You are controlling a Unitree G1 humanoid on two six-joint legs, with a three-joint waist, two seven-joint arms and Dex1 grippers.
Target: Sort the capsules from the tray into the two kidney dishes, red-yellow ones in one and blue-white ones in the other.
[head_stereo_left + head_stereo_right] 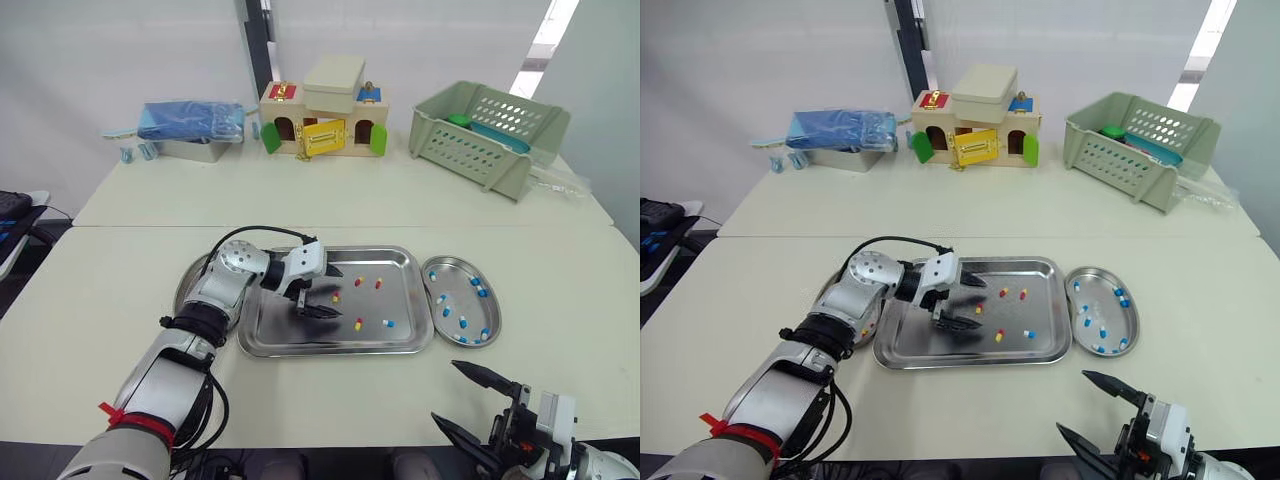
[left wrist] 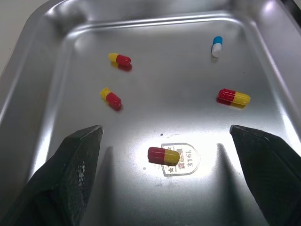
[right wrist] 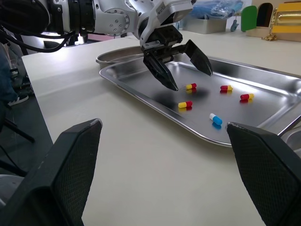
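Observation:
A steel tray (image 1: pixel 283 330) in the middle of the table holds several red-yellow capsules and one blue-white capsule (image 1: pixel 388 323). My left gripper (image 1: pixel 331 293) hangs open low over the tray, its fingers straddling a red-yellow capsule (image 2: pixel 163 155) without touching it. The right kidney dish (image 1: pixel 456 268) holds several blue-white capsules. The left kidney dish (image 1: pixel 186 288) lies mostly hidden under my left arm. My right gripper (image 1: pixel 447 392) is open near the table's front edge, right of the tray, with nothing between its fingers (image 3: pixel 70 165).
At the back of the far table stand a toy house (image 1: pixel 320 115), a green slotted basket (image 1: pixel 490 130) and a tin with a blue packet (image 1: pixel 195 128). A seam runs across between the two tables.

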